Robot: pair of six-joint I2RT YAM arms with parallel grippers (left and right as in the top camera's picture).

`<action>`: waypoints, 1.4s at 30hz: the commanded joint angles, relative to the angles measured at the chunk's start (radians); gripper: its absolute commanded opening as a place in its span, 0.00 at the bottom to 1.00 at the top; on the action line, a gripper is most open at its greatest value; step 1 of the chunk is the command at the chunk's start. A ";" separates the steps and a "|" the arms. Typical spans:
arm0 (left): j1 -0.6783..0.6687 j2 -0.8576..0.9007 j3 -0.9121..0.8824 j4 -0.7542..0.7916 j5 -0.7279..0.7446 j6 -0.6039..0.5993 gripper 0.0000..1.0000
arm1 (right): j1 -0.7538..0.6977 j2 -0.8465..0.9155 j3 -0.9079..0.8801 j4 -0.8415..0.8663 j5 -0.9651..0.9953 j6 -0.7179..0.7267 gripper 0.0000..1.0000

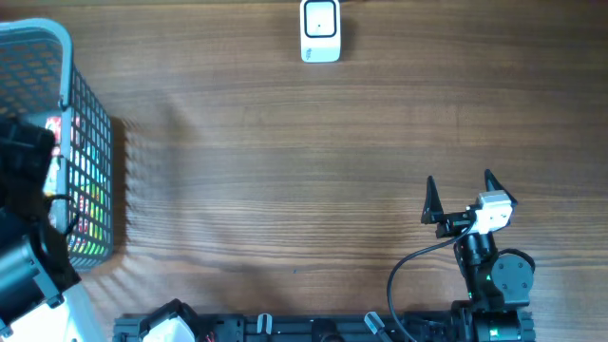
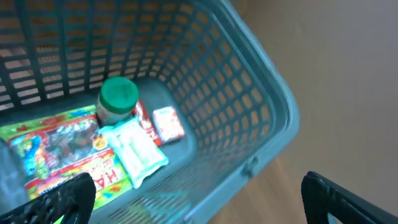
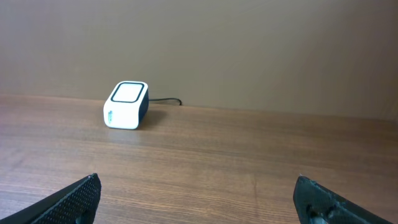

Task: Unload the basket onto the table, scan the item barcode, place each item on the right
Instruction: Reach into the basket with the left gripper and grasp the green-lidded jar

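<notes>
The brown wood-grain table (image 1: pixel 285 171) carries little; at its left edge stands the grey-blue plastic lattice basket (image 2: pixel 273 93), and the item to be scanned lies among the goods on its floor, not yet lifted; the left gripper (image 2: pixel 196 191) hangs above the basket's open mouth with its black fingers spread wide and nothing between them; the right gripper (image 1: pixel 460 180) sits at the near right of the table, fingers likewise wide apart and empty, facing the small white box scanner with a white, dark-edged top window (image 1: pixel 320 30) at the far edge, well apart from the basket; inside the basket lie a flat multicoloured printed packet (image 2: pixel 56 146), a jar with a round green lid (image 2: pixel 118 96), a white sealed sachet (image 2: pixel 134 149) resting partly on the packet, and a small red-and-white packet (image 2: pixel 168 123) just beside the jar; which one is meant I cannot tell, and no barcode is legible; the step in hand looks to be the pick, and it would go best by descending straight down clear of the basket walls, choosing a piece that lies uppermost such as the sachet or the jar lid, closing across its narrow side, then lifting clear of the rim before carrying it to the scanner's window with the printed code turned toward it.
</notes>
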 commanded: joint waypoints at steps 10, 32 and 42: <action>0.047 0.066 0.013 0.204 0.019 -0.062 1.00 | 0.006 -0.005 -0.001 0.002 0.020 -0.018 0.99; 0.241 0.711 0.013 0.299 -0.005 -0.063 1.00 | 0.006 -0.005 -0.001 0.002 0.020 -0.018 0.99; 0.233 0.850 0.013 0.507 0.072 -0.063 1.00 | 0.006 -0.005 -0.001 0.002 0.020 -0.018 1.00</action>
